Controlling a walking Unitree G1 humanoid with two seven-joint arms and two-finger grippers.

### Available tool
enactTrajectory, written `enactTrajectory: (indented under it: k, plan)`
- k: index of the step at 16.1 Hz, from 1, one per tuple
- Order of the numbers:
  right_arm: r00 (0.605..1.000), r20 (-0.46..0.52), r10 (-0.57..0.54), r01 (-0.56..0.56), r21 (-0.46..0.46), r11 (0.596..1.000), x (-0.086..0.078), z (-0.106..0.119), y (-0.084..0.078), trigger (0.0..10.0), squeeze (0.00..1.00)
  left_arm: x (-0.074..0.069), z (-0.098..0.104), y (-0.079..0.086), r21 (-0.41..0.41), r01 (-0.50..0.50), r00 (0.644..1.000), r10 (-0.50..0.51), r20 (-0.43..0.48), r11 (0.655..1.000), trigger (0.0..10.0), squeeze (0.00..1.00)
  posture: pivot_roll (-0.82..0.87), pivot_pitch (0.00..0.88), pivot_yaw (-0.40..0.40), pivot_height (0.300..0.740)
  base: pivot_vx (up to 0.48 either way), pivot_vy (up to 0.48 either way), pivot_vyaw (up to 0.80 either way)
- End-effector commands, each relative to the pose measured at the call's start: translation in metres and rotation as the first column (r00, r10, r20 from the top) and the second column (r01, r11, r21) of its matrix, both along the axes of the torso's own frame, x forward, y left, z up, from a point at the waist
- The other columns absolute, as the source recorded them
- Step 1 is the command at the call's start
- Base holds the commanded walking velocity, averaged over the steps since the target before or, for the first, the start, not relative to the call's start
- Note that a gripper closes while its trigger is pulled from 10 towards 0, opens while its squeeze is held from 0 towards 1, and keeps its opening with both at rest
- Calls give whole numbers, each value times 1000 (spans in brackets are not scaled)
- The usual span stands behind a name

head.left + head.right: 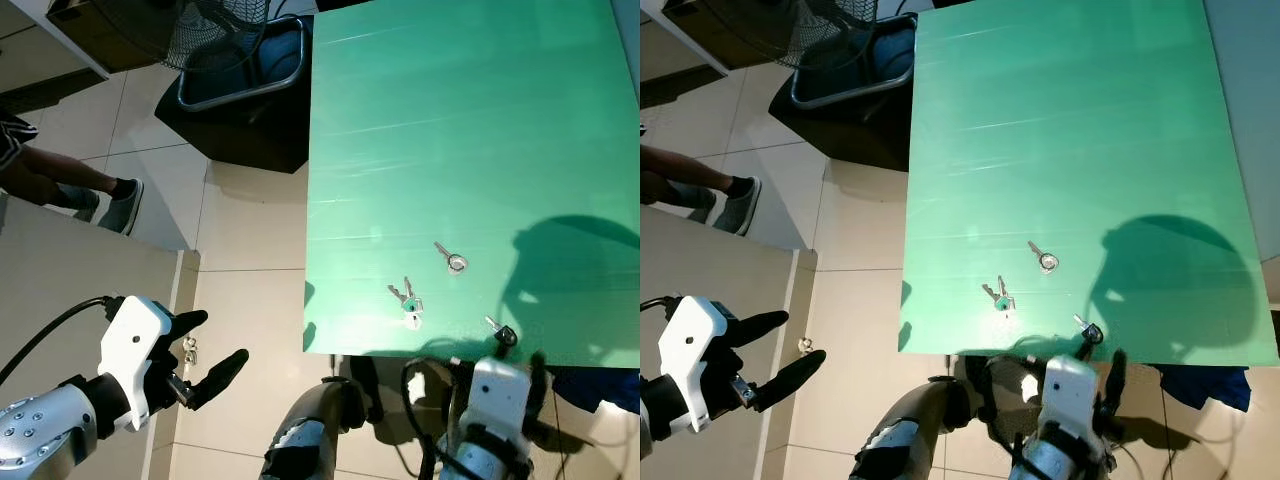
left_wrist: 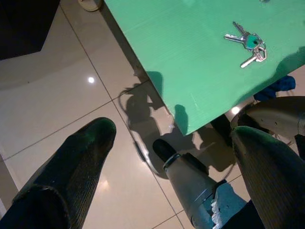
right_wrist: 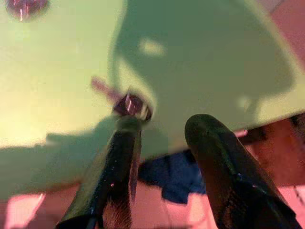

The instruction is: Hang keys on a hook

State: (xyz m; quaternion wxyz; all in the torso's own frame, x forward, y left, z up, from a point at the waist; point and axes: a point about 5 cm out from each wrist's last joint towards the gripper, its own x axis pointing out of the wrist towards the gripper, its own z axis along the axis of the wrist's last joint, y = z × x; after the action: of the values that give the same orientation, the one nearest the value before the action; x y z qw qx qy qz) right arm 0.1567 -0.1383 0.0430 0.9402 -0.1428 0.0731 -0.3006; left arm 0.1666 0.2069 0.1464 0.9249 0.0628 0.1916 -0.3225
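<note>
Green tabletop (image 1: pixel 460 130) takes up most of the left eye view, and three sets of keys lie near its closest edge: a single silver key (image 1: pixel 451 258), a bunch with a green tag (image 1: pixel 407 298), and a black-headed key (image 1: pixel 501 332) right at the rim. The left gripper (image 1: pixel 205 350) hangs over the tiled floor (image 1: pixel 250 230) off the table's side, fingers spread and empty, while the right gripper (image 1: pixel 510 362) sits just below the table edge, close under the black-headed key. A person's legs and shoes (image 1: pixel 115 205) stand at the far left, and a fan's wire cage shows to the left of the table. The right eye view repeats this layout. From the left wrist view, the two black fingers are wide apart above the floor, with the green-tagged bunch on the table well beyond them. In the right wrist view, the fingers are parted, one fingertip (image 3: pixel 126 131) just beside the black-headed key, nothing pinched. A small metal hook can be made out beside the left gripper's fingers, and the task looks barely begun: a key must still be grasped, carried and hung.
</note>
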Motion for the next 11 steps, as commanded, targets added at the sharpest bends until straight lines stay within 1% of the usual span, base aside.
enactTrajectory:
  k: [1, 3, 4, 5, 7, 9, 11]
  plan:
    - [1000, -26, 3, 2, 156, 988, 5, -1, 41, 10000, 0, -2, -1, 8, 28, -25, 999, 26, -25, 999, 10000, 0, 26, 463, 400, 740, 0, 0, 0]
    - [996, -76, 54, -50, 50, 997, 11, -9, 33, 10000, 0, -3, 0, 9, 32, -26, 999, 27, -27, 999, 10000, 0, 21, 464, 400, 740, 0, 0, 0]
    - [993, -88, 73, -73, 9, 997, 15, -15, 26, 10000, 0, -3, 0, 8, 32, -24, 999, 25, -26, 999, 10000, 0, 21, 464, 400, 740, 0, 0, 0]
    - [993, -86, 83, -87, -45, 995, 19, -18, 13, 10000, 0, -3, 0, 8, 29, -25, 999, 26, -25, 999, 10000, 0, 20, 464, 400, 740, 0, 0, 0]
    - [995, -73, 71, -77, -88, 993, 22, -16, -2, 10000, 0, -3, -1, 8, 29, -29, 999, 30, -28, 999, 10000, 0, 19, 465, 400, 740, 0, 0, 0]
    - [994, -64, 88, -97, -141, 985, 25, -12, -5, 10000, 0, -4, -2, 7, 25, -34, 999, 35, -27, 999, 10000, 0, 17, 468, 400, 740, 0, 0, 0]
    - [992, -39, 117, -122, -169, 978, 29, -6, -1, 10000, 0, -4, -2, 6, 20, -37, 999, 38, -26, 999, 10000, 0, 8, 465, 400, 740, 0, 0, 0]
